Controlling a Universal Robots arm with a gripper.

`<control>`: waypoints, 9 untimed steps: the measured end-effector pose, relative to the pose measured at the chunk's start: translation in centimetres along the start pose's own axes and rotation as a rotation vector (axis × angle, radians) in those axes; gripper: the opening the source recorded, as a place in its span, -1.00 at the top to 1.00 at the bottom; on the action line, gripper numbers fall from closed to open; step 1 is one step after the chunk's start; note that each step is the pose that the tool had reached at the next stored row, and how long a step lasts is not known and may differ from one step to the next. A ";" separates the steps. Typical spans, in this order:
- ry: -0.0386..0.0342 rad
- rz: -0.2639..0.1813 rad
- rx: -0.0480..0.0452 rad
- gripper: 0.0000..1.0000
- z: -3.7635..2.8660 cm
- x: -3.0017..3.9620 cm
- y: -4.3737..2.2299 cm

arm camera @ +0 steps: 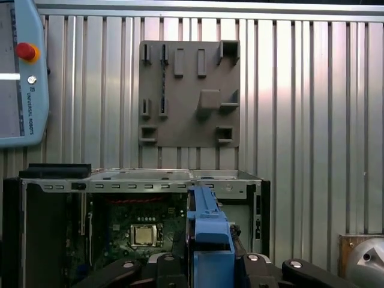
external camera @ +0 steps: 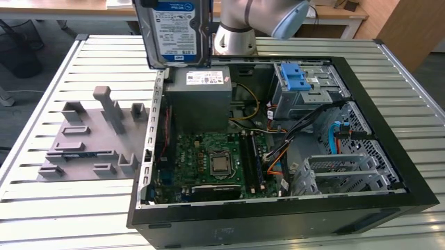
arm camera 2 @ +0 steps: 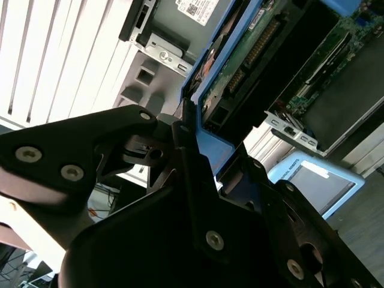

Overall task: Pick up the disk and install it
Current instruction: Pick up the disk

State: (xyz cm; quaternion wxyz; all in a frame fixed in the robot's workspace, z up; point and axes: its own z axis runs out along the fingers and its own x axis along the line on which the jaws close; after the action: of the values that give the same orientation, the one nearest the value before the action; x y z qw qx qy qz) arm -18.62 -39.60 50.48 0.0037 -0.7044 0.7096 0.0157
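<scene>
**Disk (external camera: 174, 31) held aloft over the open computer case (external camera: 278, 221); not installed.**

The end effector (arm camera 2: 201, 159) is pinched on the disk's blue carrier frame, seen edge-on in both wrist views. In the exterior view the disk hangs upright, label facing the camera, above the grey power-supply box (external camera: 200, 99). It appears clear of the box, though the angle makes this uncertain. A grey fixture plate (external camera: 87, 143) lies on the table (external camera: 83, 208) beside the case.

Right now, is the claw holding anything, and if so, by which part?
Yes. The claw is shut on the disk, gripping its blue carrier frame at one end. The disk hangs above the open computer case.
</scene>
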 end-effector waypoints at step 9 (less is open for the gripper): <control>0.0000 0.000 0.0000 0.27 0.74 -0.01 -4.10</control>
State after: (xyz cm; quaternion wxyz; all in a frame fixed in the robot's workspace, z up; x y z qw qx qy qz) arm -14.54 -39.60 49.68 0.0037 -0.7043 0.7097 0.0157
